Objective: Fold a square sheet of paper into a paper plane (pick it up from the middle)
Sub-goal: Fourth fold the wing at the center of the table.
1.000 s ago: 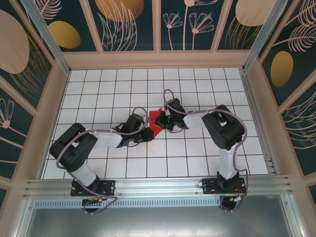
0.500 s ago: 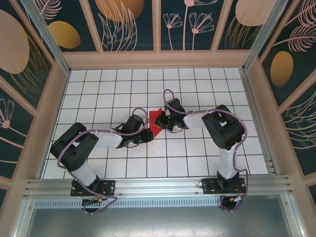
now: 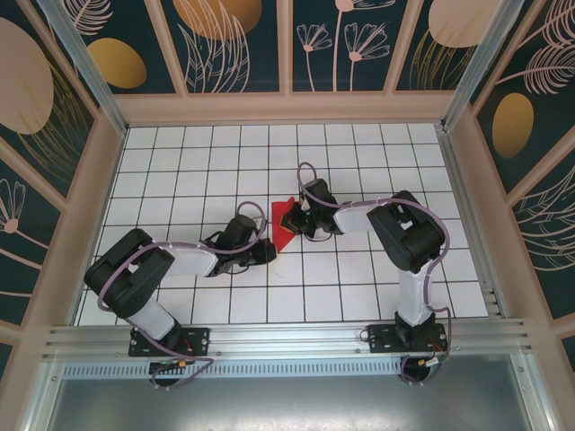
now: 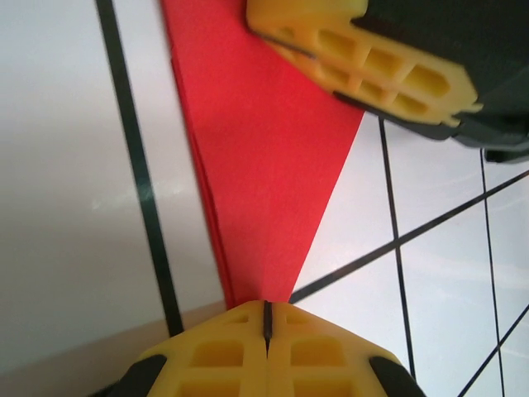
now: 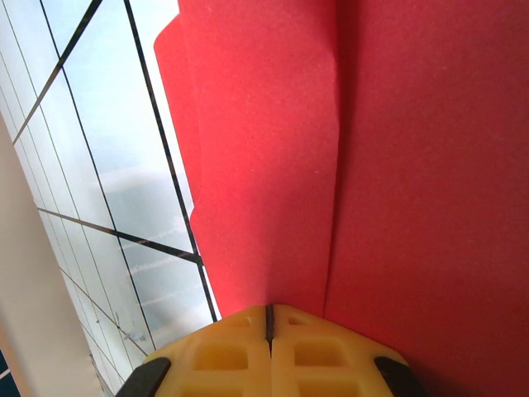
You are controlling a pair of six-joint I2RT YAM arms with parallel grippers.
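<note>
Red paper (image 3: 284, 223), folded to a narrow point, lies on the tabletop (image 3: 359, 296) between the arms. The left pincer (image 4: 267, 310), jaws together, meets its tip; the right pincer (image 5: 269, 313), likewise closed, pins the wider end. Likely a crease-pressing step; next needs a steady stroke along the fold.

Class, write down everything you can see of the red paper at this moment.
The red paper is thin, plain and matt. It is already folded into a layered shape that narrows to a point, with stacked edges along one side. It lies on the white gridded table, between the two arms. The left end effector is shut on its pointed tip. The right end effector is shut at its wider end, where a straight crease runs.
</note>
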